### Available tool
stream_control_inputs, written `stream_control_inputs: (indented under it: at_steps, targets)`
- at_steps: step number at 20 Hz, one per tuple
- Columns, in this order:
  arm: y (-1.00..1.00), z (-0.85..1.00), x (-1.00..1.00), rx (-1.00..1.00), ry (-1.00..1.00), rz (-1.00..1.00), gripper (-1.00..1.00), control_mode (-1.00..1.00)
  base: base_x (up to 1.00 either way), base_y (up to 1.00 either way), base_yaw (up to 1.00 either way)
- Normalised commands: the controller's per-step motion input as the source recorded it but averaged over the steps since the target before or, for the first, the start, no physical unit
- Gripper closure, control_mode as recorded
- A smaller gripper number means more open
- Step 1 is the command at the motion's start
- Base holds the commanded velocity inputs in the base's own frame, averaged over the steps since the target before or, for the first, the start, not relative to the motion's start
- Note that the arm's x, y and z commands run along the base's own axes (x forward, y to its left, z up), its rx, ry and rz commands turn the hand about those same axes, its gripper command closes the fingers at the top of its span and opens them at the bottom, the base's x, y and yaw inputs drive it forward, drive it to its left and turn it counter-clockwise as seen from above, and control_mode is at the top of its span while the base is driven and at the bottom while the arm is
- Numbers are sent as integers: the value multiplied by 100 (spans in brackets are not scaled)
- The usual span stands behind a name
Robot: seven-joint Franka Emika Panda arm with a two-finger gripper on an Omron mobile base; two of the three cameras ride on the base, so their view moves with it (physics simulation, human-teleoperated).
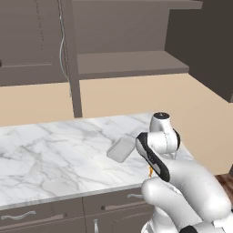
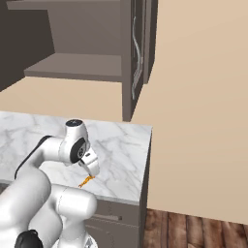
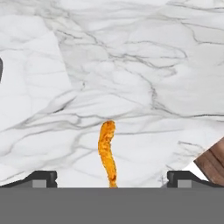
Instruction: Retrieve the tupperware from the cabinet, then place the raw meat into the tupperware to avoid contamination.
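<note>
A: From the left base view, going left to right, what do you see?

B: The cabinet (image 1: pixel 132 63) stands open up top, its shelf bare. Below it, on the marble desk (image 1: pixel 54 154), the tupperware (image 1: pixel 120 150) lies just left of the arm's wrist. A speck of orange, the raw meat (image 1: pixel 150 171), peeks out beside the arm, near the desk's front edge. Only a small dark grey sliver shows at the left of the hand view.

A: And the right base view?

B: There the arm covers the container's spot. The raw meat (image 2: pixel 85 181) is plainer here, lying on the desk (image 2: pixel 121 145) right under the hand, near the front edge. The cabinet (image 2: pixel 131 58) door stands edge-on, silver handle showing.

A: The hand itself?

B: The hand view settles it: the hand (image 3: pixel 112 177) is spread wide, its two dark tips well apart at the bottom corners, pinching nothing. The raw meat (image 3: pixel 107 151) lies between them as a thin orange strip on the desk (image 3: pixel 144 65), apart from the tupperware. A bit of wooden floor (image 3: pixel 212 164) shows at the right.
</note>
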Motion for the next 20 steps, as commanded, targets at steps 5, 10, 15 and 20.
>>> stream_control_inputs:
  at_steps: [5, 10, 15, 20]
  targets:
    - [0, -22, 4, 0, 9, 0, -100, -100, 0, 0, 0]
    - [0, -28, 8, 0, 5, 0, -100, -100, 0, 0, 0]
    - [0, -36, 11, 0, 4, 0, -100, -100, 0, 0, 0]
    - [0, -38, 4, 0, 3, 0, -100, -100, 0, 0, 0]
